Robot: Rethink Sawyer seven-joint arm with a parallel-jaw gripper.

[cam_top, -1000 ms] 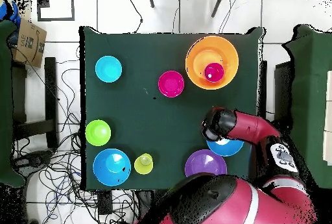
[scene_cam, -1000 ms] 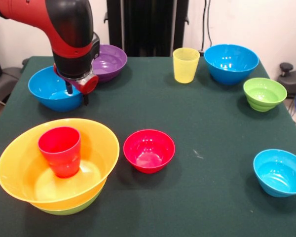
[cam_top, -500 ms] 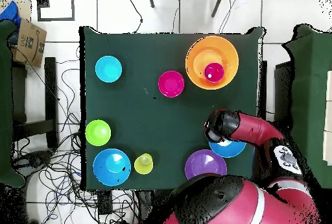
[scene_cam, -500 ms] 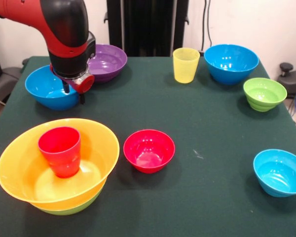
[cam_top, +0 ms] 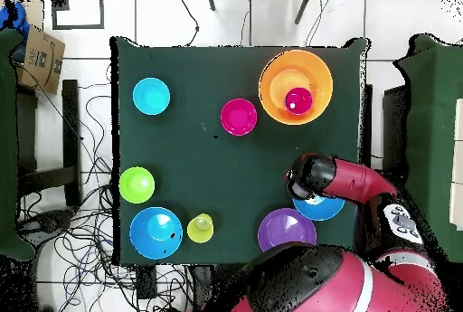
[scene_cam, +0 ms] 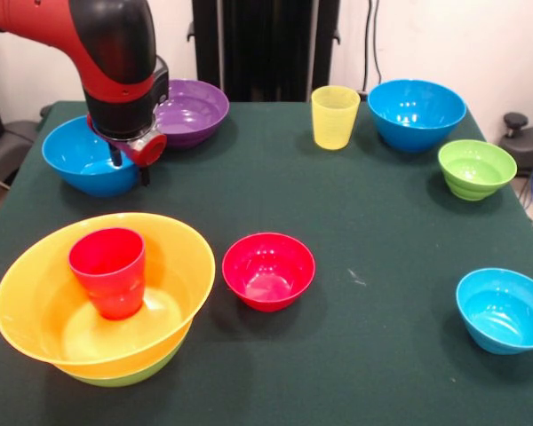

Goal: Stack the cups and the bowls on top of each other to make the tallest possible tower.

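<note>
Two cups, red point(scene_cam: 108, 269) and yellow point(scene_cam: 335, 115); eight bowls: three blue, two green, one orange, one purple, one red.

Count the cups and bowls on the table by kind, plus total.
Cups: 2, red cup, yellow cup
Bowls: 8, orange, lime green under it, purple, red, ribbed green, three blue
Total: 10

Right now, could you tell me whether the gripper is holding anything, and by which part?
It cannot be told: the gripper sits at the near rim of the blue bowl, and whether it has hold of anything is hidden.
</note>
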